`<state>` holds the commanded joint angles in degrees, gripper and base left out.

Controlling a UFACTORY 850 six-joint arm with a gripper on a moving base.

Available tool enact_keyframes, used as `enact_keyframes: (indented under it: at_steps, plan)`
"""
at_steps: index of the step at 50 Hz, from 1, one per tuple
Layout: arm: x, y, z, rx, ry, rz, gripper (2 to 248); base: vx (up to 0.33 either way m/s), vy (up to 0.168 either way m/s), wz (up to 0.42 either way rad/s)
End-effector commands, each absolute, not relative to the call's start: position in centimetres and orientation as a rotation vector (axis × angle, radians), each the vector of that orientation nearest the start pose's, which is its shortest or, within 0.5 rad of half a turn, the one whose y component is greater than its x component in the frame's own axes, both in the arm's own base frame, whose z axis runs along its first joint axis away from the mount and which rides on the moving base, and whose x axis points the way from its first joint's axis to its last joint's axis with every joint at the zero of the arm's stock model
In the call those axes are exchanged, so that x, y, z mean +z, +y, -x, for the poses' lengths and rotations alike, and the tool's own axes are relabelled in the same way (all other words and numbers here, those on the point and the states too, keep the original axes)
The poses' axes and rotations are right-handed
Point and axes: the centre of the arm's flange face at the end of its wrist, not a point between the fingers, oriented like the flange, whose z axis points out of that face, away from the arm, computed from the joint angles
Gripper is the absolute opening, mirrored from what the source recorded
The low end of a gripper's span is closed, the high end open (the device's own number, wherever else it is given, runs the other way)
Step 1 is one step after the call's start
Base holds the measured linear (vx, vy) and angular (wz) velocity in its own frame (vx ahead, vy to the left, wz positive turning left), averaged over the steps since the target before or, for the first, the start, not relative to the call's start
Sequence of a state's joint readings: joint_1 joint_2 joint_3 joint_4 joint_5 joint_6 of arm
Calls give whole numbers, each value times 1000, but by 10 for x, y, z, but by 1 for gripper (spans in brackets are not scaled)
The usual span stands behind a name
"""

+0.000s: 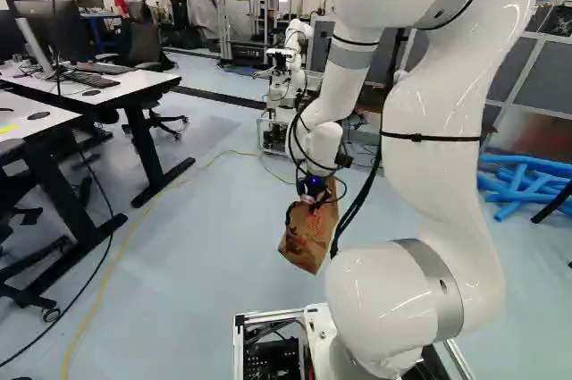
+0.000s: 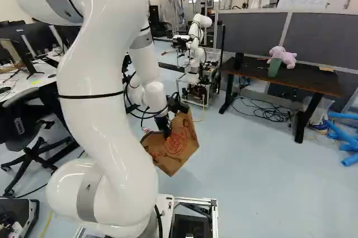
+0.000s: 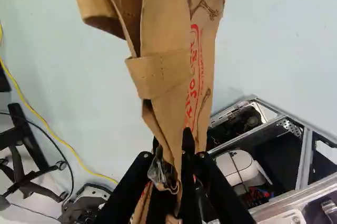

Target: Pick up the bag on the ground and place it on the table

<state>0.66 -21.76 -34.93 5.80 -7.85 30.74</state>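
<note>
In the right base view the brown paper bag [image 2: 178, 144] with red print hangs tilted off the floor, below my gripper [image 2: 164, 127]. The left base view shows the same bag [image 1: 310, 235] in the air beyond my arm's lower joint. Seen from the wrist, my gripper [image 3: 175, 168] is shut on the crumpled edge of the bag [image 3: 171, 76], which stretches out ahead of the fingers. A dark wooden table [image 2: 258, 73] stands at the right of the right base view, with a pink plush toy [image 2: 286, 57] and a green cup [image 2: 274, 68] on it.
White desks [image 1: 125, 81] with monitors and office chairs [image 1: 146, 45] line the left. Another robot [image 2: 197, 42] stands farther back. Blue tubes [image 1: 527, 185] lie at the right. A yellow cable [image 1: 119, 250] crosses the floor.
</note>
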Motion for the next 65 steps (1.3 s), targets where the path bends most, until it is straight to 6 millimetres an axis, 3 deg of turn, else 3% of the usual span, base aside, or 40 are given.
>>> enact_keyframes:
  at_steps: [65]
  plan:
    - [349,-14,-375,-97,1021,2907,23,0,0,0]
